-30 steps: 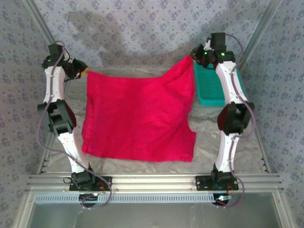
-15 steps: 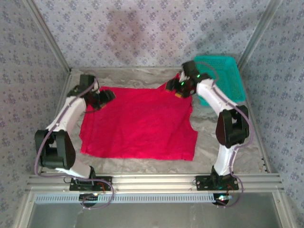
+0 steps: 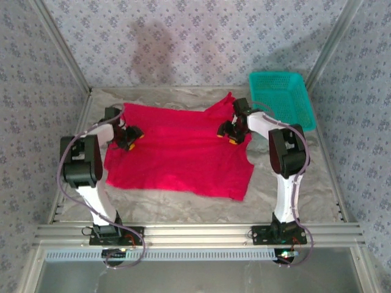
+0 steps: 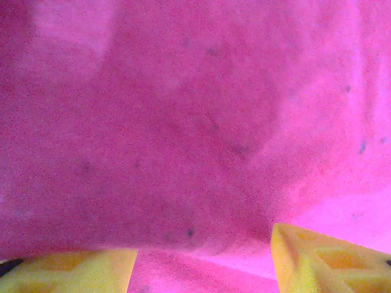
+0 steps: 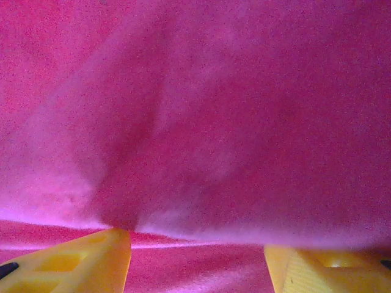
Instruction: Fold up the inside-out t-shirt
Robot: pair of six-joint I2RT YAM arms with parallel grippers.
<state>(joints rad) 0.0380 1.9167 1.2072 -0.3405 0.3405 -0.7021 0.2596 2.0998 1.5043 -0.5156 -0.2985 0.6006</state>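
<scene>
The inside-out t-shirt [image 3: 177, 152], bright red, lies spread on the table with its far edge folded toward the middle. My left gripper [image 3: 131, 137] rests low on the shirt's left part, and my right gripper [image 3: 230, 134] on its right part near the sleeve. In the left wrist view the left gripper [image 4: 201, 262] is open, with yellow fingers [image 4: 324, 259] set wide apart and red cloth [image 4: 195, 122] lying loose ahead. The right gripper [image 5: 195, 256] is open too, its fingers [image 5: 73, 265] apart over the cloth [image 5: 208, 122]. Neither pinches the fabric.
A teal mesh basket [image 3: 281, 97] stands at the back right, just beyond the right arm. The crinkled grey table cover [image 3: 293, 195] shows around the shirt. Patterned walls and metal frame posts close in the sides and back.
Both arms came down from holding the shirt's top corners in the air to the table. The shirt now lies flat, and both grippers have opened and let go of it.
</scene>
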